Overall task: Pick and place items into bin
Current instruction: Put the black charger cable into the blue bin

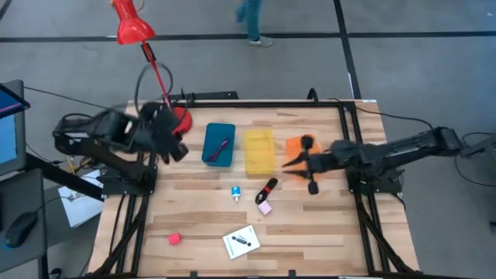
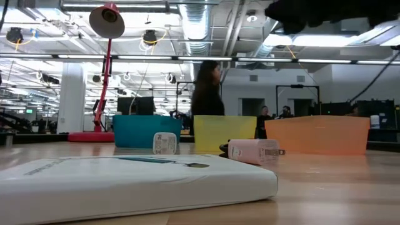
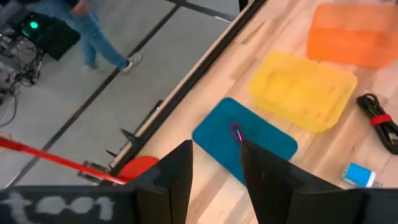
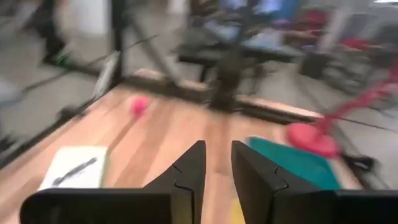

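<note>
A: Bins? Three in a row at the table's middle, far side: blue bin (image 1: 218, 144) left, yellow bin (image 1: 259, 150) centre, orange bin (image 1: 298, 146) right.

B: Confirmed. The blue bin holds a thin pink-purple piece (image 3: 237, 132); the left wrist view shows it lying on the bin floor.

A: Loose items, near side of the bins: light-blue block (image 1: 235, 193), black cord with a red band (image 1: 267, 188), pink block (image 1: 265, 208) just beside the cord. Nearer still: red block (image 1: 175, 239) to the left, white card with a black mark (image 1: 241, 242) at centre.

B: Left gripper (image 1: 175, 142)?

A: Raised, left of the blue bin, close to the red lamp base (image 1: 180, 118). Fingers (image 3: 177, 174) slightly spread, nothing between them.

B: Right gripper (image 1: 298, 164)?

A: At the near edge of the orange bin, pointing left toward the yellow bin. Its fingers (image 4: 189, 171) sit a narrow gap apart, empty.

B: Background: a person (image 2: 207, 89) stands beyond the table in the low view.
</note>
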Controlling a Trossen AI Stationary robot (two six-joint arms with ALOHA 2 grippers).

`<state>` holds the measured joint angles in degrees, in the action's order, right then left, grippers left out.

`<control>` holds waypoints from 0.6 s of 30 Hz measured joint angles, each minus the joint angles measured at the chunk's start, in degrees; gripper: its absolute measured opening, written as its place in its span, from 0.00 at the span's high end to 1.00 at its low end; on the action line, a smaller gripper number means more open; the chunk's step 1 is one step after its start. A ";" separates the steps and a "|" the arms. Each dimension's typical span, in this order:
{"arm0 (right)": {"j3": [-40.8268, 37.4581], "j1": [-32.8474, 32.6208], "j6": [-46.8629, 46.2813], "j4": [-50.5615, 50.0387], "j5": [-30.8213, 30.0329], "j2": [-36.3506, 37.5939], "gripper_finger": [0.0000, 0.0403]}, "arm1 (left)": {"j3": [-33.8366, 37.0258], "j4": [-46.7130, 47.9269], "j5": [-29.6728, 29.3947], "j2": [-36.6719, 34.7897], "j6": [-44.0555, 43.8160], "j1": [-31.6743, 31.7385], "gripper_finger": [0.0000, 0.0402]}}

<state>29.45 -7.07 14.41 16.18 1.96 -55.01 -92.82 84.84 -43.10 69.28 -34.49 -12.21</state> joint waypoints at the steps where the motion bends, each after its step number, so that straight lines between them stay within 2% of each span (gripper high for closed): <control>1: 1.08 -0.15 1.48 -0.02 1.94 -2.52 0.83 | 4.34 -2.47 -0.90 -1.86 -0.63 -1.44 0.69; 5: 5.23 -0.98 6.81 -0.05 2.26 -10.93 0.83 | 19.81 -16.13 -1.58 -7.44 0.80 -5.51 0.69; 8: 7.91 -1.16 6.45 -0.28 0.98 -15.81 0.83 | 27.88 -25.10 -1.55 -9.28 3.24 -7.19 0.69; 12: 11.50 -1.12 6.17 -3.14 2.89 -21.02 0.83 | 34.07 -29.15 -1.09 -9.78 4.31 -8.48 0.69; 18: 18.22 -1.21 0.93 -12.93 2.73 -27.30 0.82 | 37.66 -29.27 -1.10 -9.62 0.00 -9.72 0.69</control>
<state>47.67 -8.28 15.34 3.25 4.69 -82.32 -55.16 55.57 -44.21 59.66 -34.49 -21.93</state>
